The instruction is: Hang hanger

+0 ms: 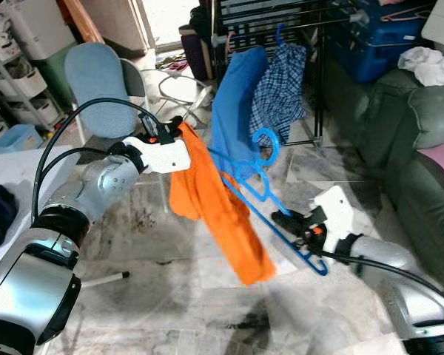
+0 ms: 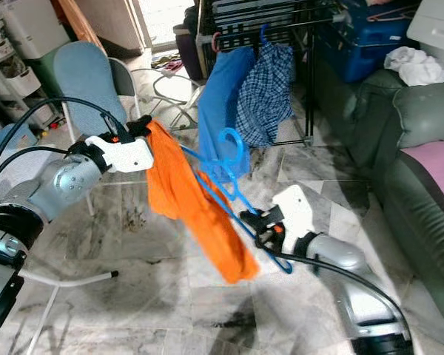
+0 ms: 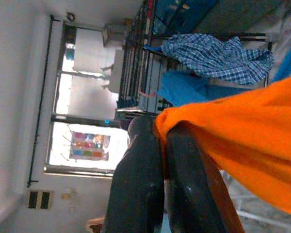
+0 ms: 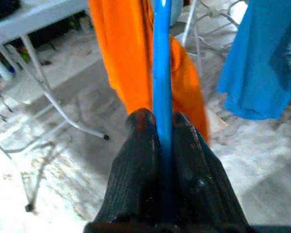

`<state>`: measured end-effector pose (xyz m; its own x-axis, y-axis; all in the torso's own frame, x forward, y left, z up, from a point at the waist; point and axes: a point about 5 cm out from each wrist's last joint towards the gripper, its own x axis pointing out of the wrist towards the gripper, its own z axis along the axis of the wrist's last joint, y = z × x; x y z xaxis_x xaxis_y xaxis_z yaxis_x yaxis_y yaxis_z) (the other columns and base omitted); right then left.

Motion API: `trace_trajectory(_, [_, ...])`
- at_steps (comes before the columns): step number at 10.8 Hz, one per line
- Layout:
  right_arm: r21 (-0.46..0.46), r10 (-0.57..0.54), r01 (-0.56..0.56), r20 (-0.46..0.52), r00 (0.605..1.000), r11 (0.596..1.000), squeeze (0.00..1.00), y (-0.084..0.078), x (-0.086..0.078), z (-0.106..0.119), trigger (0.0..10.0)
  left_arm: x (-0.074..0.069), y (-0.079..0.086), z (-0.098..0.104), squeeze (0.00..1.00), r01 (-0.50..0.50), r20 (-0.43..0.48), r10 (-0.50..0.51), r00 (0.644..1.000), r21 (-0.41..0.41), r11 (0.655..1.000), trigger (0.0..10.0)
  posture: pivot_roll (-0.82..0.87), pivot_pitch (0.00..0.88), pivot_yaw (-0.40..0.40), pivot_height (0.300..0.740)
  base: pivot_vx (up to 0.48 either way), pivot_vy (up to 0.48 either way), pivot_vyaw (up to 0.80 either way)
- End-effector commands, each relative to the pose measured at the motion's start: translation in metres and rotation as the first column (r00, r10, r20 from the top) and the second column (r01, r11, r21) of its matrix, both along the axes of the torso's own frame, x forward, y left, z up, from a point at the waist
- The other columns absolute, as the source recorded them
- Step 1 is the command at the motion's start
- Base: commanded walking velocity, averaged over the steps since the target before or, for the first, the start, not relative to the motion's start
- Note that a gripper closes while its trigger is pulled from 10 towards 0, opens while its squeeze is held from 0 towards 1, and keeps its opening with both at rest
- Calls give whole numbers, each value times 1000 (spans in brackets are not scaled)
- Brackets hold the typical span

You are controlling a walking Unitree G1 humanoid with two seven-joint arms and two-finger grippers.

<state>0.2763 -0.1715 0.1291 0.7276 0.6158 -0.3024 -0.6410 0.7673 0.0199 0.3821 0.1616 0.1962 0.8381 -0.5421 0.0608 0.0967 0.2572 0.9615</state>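
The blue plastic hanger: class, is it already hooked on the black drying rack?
No. The blue plastic hanger is clamped in the right gripper, well short of the black drying rack.

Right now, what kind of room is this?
Probably a lived-in home room used for laundry: a drying rack with a blue garment and a checked shirt hanging on it, a dark green sofa, a marble tile floor.

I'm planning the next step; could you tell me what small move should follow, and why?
Probably raise the right gripper toward the drying rack, since it is shut on the blue hanger, held low, while the left gripper pinches the orange garment.
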Motion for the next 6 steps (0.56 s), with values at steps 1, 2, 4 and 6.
trace_trajectory(1, [-7,-3,3,38,999,1000,0,-4,4,8,10000,2,4,4,0,-7,4,7,1000,14,1000,10000,-139,9,172,740,0,0,0])
trace_trajectory(2, [-60,10,-7,49,999,998,0,-21,3,15,10000,1,7,0,0,-11,-5,11,1000,19,1000,10000,-142,10,170,740,0,0,0])
trace_trajectory(4, [-124,113,-112,8,994,986,0,-45,-9,23,10000,-1,7,-2,0,7,-10,-7,1000,21,1000,10000,-146,15,171,740,0,0,0])
trace_trajectory(6, [-147,200,-207,-58,978,967,0,-57,-21,28,10000,-2,3,-5,0,23,-19,-22,1000,19,1000,10000,-148,18,174,740,0,0,0])
